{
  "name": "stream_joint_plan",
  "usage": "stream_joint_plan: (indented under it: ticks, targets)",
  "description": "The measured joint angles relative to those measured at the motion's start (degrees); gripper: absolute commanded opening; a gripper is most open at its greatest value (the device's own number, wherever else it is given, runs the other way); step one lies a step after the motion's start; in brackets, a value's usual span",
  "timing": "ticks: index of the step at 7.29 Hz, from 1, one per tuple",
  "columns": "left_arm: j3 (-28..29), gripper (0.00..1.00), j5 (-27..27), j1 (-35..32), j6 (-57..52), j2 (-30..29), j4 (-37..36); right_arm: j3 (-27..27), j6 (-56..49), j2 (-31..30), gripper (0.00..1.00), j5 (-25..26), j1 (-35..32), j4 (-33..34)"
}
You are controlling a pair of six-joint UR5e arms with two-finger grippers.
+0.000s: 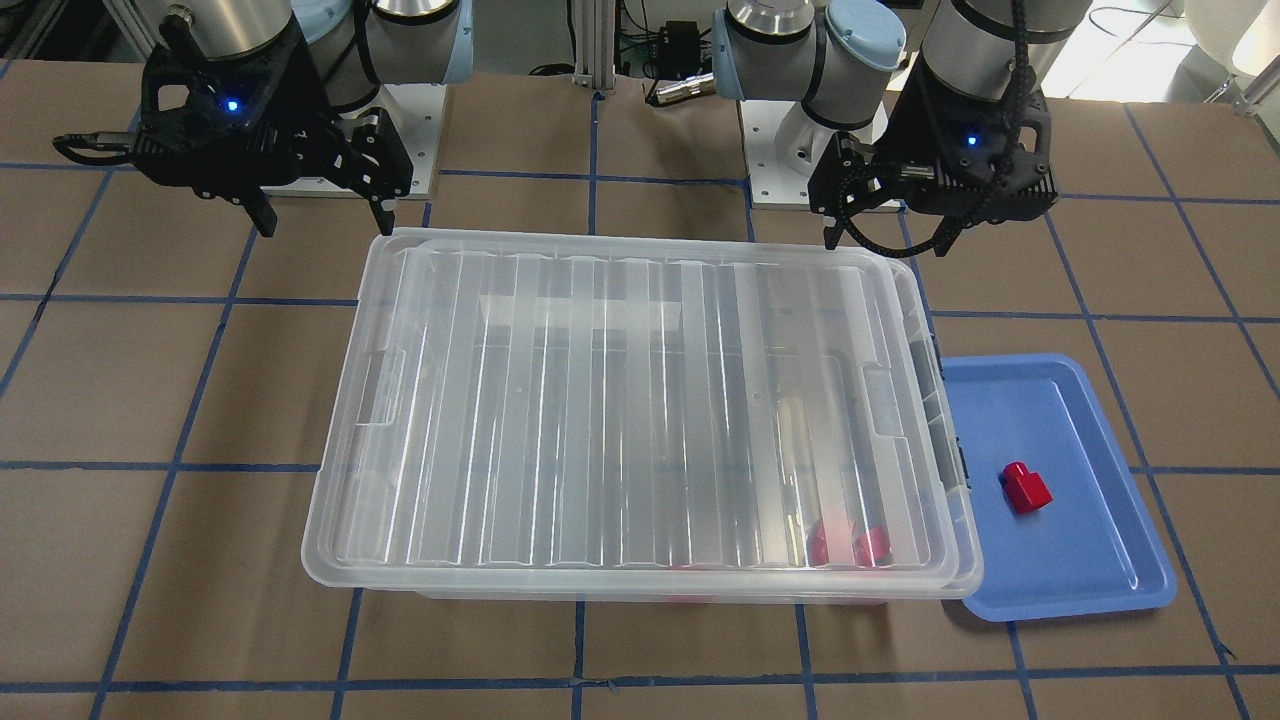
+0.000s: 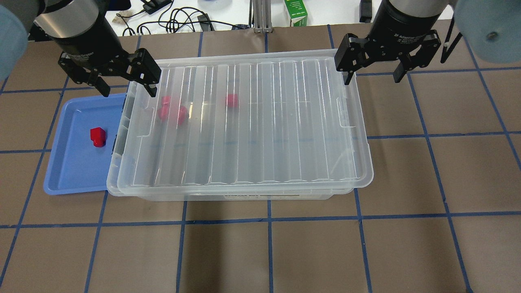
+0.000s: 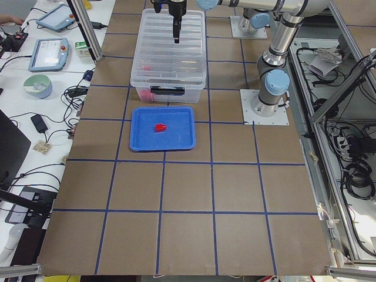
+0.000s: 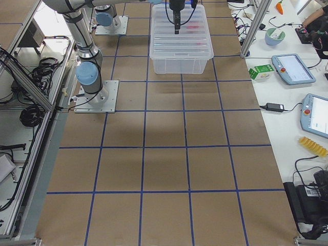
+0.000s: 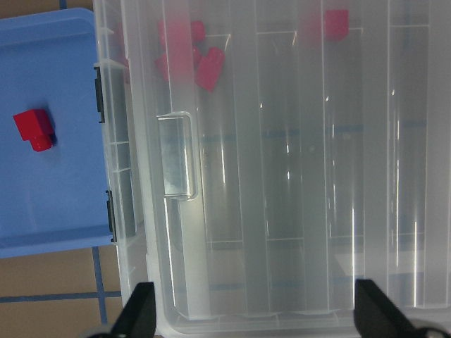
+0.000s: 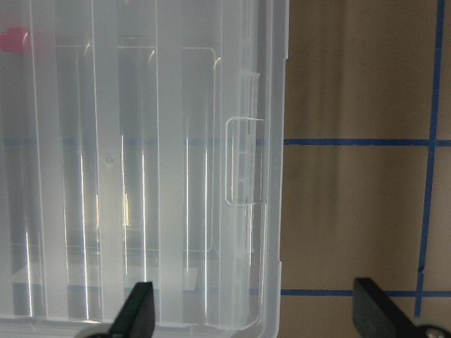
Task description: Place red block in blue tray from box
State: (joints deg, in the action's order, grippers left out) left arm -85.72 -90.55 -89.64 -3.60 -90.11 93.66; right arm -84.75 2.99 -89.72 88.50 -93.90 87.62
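The box (image 2: 252, 122) is a clear bin with its ribbed lid on. Several red blocks (image 2: 173, 112) show blurred through the lid at its left end, also in the left wrist view (image 5: 190, 56). One red block (image 2: 97, 136) lies in the blue tray (image 2: 77, 171), which sits against the box's left end. It shows too in the front view (image 1: 1027, 488) and the left wrist view (image 5: 34, 128). My left gripper (image 2: 129, 91) is open and empty above the box's far left corner. My right gripper (image 2: 372, 79) is open and empty above the far right corner.
The table is brown with a blue tape grid. Both arm bases (image 1: 800, 160) stand behind the box. A green carton (image 2: 296, 12) and cables lie past the far edge. Side benches hold tablets (image 4: 292, 68) and wires.
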Motion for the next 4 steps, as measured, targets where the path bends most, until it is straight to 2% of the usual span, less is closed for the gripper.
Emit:
stream_joint_plan:
  ticks: [4]
  targets:
    - [0.0,1.00,-0.2,-0.2,-0.1,0.0,0.0,-0.3,-0.3,-0.1,1.00,0.0,0.0,-0.5]
